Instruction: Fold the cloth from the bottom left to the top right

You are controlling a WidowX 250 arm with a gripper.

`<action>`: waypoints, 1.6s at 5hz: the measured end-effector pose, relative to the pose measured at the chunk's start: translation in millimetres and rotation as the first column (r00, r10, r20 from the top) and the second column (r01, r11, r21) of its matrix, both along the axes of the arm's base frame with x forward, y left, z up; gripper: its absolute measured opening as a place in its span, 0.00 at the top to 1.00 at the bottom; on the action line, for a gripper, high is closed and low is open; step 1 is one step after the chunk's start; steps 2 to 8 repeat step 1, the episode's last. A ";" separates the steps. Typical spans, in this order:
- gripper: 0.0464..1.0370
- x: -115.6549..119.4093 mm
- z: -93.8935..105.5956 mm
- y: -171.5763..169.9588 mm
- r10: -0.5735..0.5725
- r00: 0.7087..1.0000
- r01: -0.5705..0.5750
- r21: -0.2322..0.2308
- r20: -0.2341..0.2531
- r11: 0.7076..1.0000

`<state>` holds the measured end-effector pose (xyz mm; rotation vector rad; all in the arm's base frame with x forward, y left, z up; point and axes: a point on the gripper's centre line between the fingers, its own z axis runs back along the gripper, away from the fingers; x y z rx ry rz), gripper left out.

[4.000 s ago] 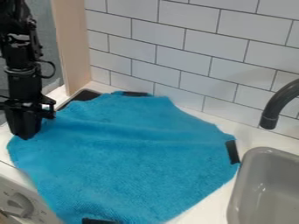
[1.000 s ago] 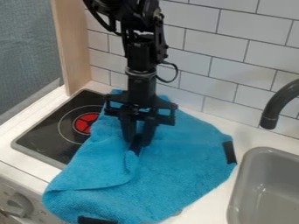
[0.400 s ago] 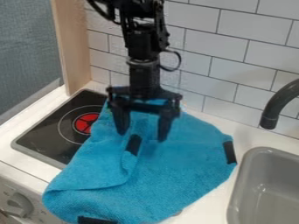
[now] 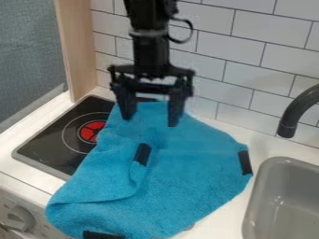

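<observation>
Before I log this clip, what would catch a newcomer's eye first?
The bright blue cloth, partly folded over itself across the counter beside the sink. Next, the black gripper, open above its upper part, and the red-centred burner to the left.

- The scene is moderately bright, with soft, fairly even light; its source cannot be told.
- The white countertop (image 4: 37, 156) is among the brightest areas, while the white wall tiles (image 4: 268, 60) look a little greyer.
- Shading on the blue cloth (image 4: 193, 186) is gentle, darkening along the folded edge.
- The black gripper (image 4: 149, 121) is so dark that much of its surface detail is lost.
- A muted sheen lies along the curved dark faucet (image 4: 299, 109).
- The grey sink (image 4: 265, 186) has a paler rim and soft tonal changes inside, without harsh glare.
- The tile joints run straight, with no obvious bending toward the edges.
</observation>
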<state>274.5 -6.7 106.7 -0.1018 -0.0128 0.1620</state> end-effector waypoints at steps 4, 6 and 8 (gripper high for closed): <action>0.04 0.0 0.4 0.4 0.002 1.000 -0.002 0.000 0.002 1.000; 0.04 0.0 0.4 0.4 0.002 1.000 -0.002 0.000 0.002 1.000; 0.04 0.0 0.4 0.4 0.002 1.000 -0.002 0.000 0.002 1.000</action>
